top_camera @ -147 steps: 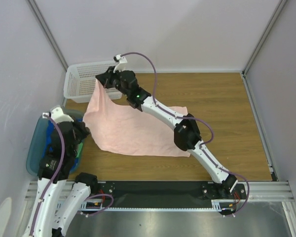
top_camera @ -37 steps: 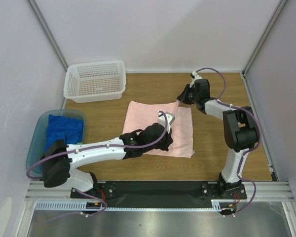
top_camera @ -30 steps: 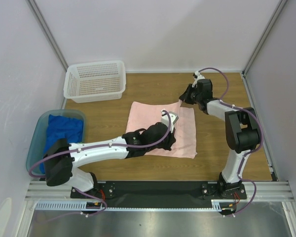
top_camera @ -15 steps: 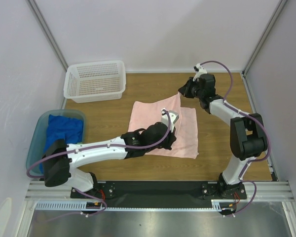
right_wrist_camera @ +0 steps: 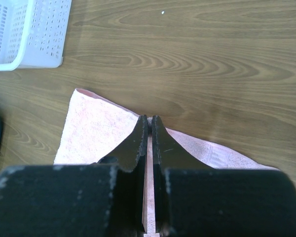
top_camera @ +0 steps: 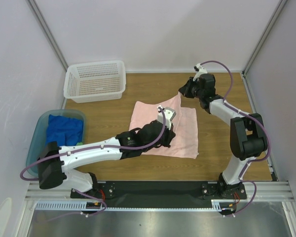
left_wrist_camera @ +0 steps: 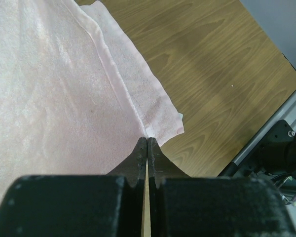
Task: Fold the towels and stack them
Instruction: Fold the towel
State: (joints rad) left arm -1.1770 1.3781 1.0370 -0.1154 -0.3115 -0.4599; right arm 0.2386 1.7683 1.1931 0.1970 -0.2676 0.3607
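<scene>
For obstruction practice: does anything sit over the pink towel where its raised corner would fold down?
Yes: the left arm and its fingers reach over the pink towel, probably in the fold's way.

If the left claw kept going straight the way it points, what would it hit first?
Most likely the pale pink terry-cloth towel: the shut left gripper aims at its layered edge near a corner, with the brown wooden table just beyond. Its height above the cloth is unclear.

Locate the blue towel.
In the top view, the blue towel lies in the teal tub at the left edge of the table, on the near side of the white basket.
</scene>
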